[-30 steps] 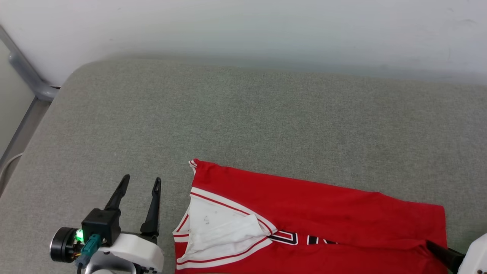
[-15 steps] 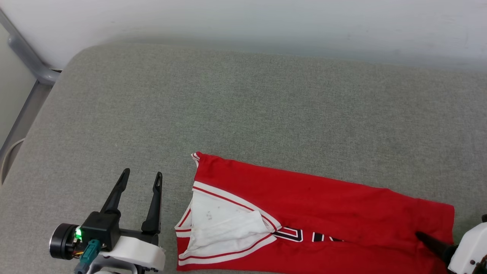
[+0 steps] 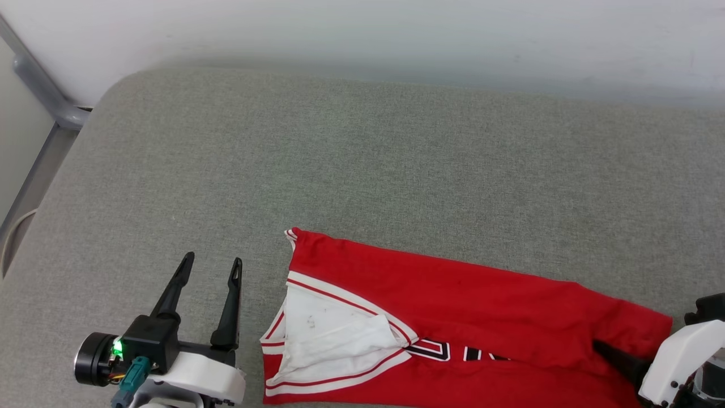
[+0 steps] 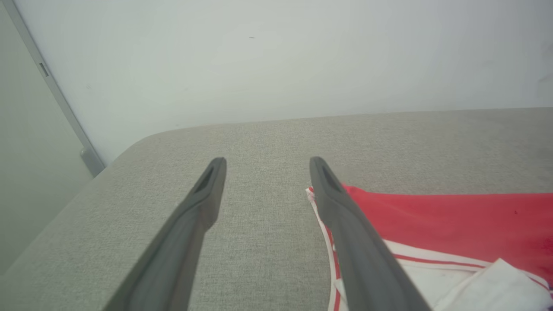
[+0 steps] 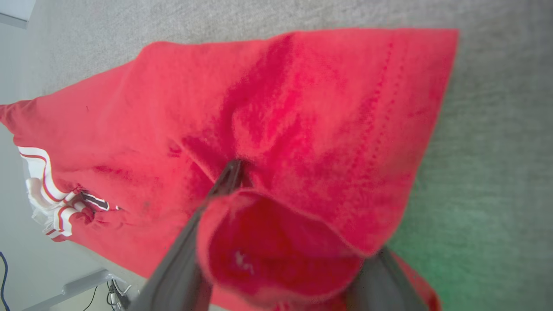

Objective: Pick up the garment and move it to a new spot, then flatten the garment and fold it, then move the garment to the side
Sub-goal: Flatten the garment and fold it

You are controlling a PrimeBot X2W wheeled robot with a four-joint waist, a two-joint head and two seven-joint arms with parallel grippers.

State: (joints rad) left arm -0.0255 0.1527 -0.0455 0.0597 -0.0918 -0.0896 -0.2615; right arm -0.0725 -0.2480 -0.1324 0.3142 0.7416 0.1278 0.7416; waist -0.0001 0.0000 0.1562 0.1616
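Between the two tools, the garment (image 3: pixel 481 306) lies lengthwise on the grey cushion (image 3: pixel 362 158), its collar end just beside the spread, empty left tool (image 3: pixel 212 262) and its hem bunched over the right tool (image 3: pixel 609 350), whose grip I cannot tell.

Garment (image 3: pixel 481 306) on cushion (image 3: pixel 340 158), front right

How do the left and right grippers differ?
The left gripper is open and empty; the right gripper is buried in the garment's hem fold, grip unclear. The left hovers over bare grey cushion beside the collar end; the right is at the opposite end. Both have dark fingers.
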